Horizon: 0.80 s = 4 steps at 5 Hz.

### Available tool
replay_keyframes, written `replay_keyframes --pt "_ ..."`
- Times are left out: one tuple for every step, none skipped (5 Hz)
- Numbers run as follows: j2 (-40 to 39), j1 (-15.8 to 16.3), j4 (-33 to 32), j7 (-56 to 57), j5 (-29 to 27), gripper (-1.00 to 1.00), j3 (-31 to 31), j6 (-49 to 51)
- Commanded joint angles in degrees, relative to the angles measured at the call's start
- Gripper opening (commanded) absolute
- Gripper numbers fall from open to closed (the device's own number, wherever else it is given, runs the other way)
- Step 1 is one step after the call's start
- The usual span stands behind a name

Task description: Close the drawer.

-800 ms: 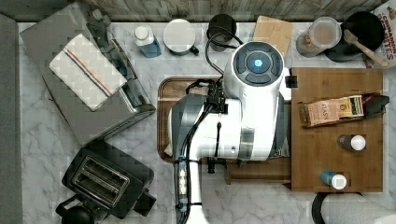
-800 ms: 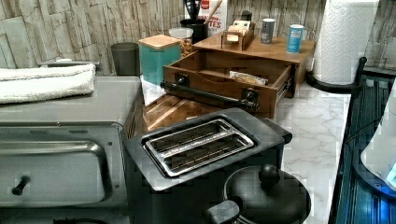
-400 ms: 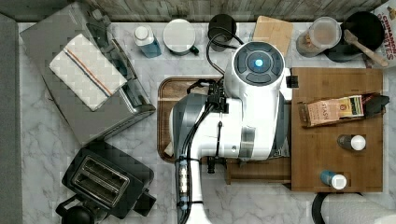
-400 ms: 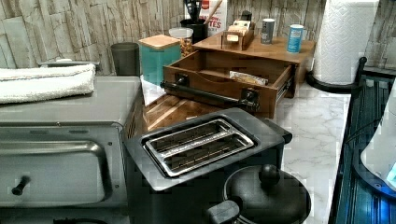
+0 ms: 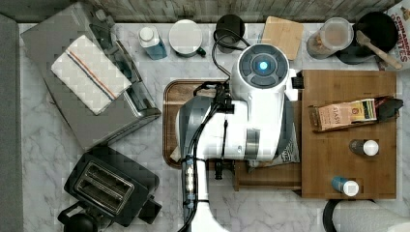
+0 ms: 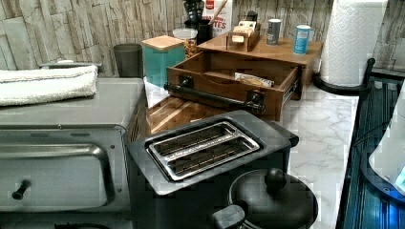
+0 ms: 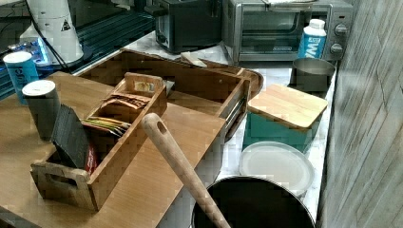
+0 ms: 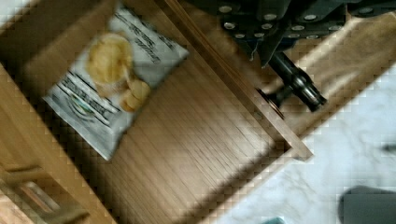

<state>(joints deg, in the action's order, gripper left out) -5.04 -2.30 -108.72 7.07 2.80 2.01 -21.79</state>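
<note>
The light-brown wooden drawer (image 6: 224, 102) stands pulled out of the bamboo-coloured box (image 6: 286, 50), its black bar handle (image 6: 212, 95) facing the toaster. A snack bag (image 8: 112, 74) lies on the drawer floor (image 8: 187, 140). In the top view the white arm (image 5: 256, 111) hangs over the drawer and hides most of it; one side wall (image 5: 266, 176) shows. The wrist view has my dark gripper (image 8: 275, 28) just outside the front panel, above the handle's end post (image 8: 299, 86). From the right view the drawer's wall (image 7: 190, 78) is seen beyond the box top.
A darker serving tray (image 5: 169, 121) lies under the drawer's front. A toaster (image 5: 111, 188) and a toaster oven (image 5: 82, 77) stand at the top view's left. A teal container with a wooden lid (image 6: 162, 57), jars and a paper towel roll (image 6: 351, 38) ring the box.
</note>
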Motion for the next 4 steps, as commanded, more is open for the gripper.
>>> replay_keyframes --pt "5.5 5.6 -9.5 -3.2 2.2 -1.0 -5.0 -9.9" --pt "5.2 6.1 -9.7 -1.7 2.7 -1.0 -6.7 -10.5" --pt "7.6 6.7 -14.4 -1.8 3.1 -1.0 -7.1 -15.7" --pt "7.5 6.5 -15.8 4.4 -0.4 -1.0 -7.0 -16.0"
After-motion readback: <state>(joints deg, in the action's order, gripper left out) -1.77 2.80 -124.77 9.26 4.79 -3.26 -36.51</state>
